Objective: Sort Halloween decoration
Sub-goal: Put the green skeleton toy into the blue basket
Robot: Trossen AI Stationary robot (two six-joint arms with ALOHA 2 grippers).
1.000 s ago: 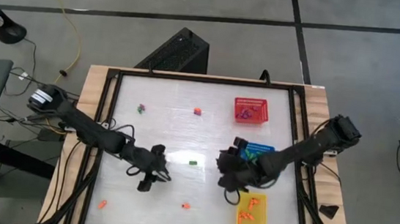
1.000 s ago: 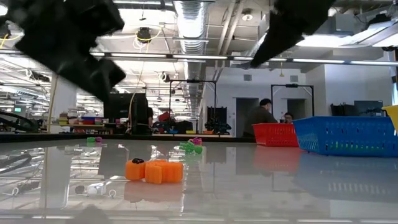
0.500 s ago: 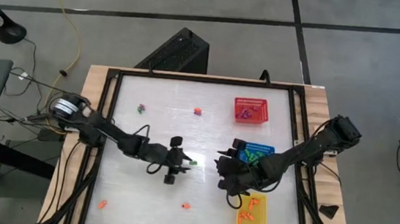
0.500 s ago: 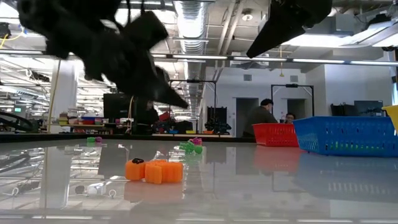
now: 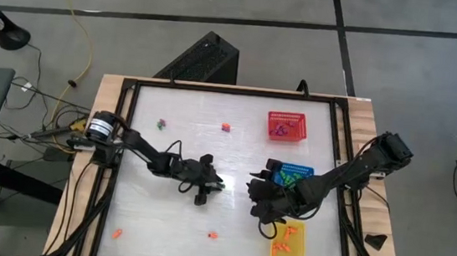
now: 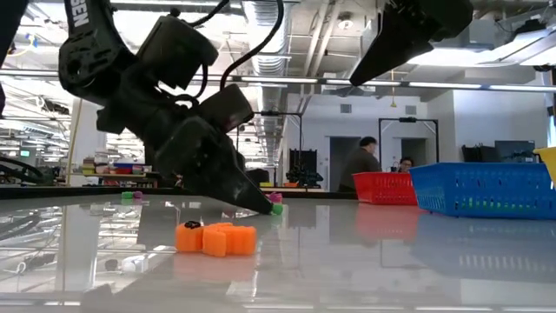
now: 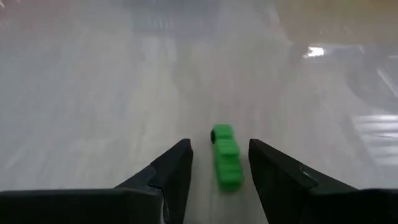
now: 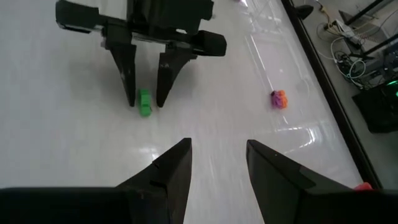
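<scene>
White table (image 5: 169,223), lab behind: left gripper (image 7: 219,163) is now reaching mid-table, open fingers straddling the green trinket (image 7: 226,164), so a grab's coming. Right gripper (image 8: 214,167) is hanging open near the blue basket (image 5: 298,170).

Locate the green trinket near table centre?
The green trinket lies on the table between the left gripper's open fingers, mid-table in the high view, left of the blue basket.

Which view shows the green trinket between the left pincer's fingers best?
The left wrist view: the green trinket fills the gap between the open left pincer's fingers, untouched. The right wrist view shows it smaller, still between them. In the low view only a green tip shows at the pincer. The high view hides it.
</scene>
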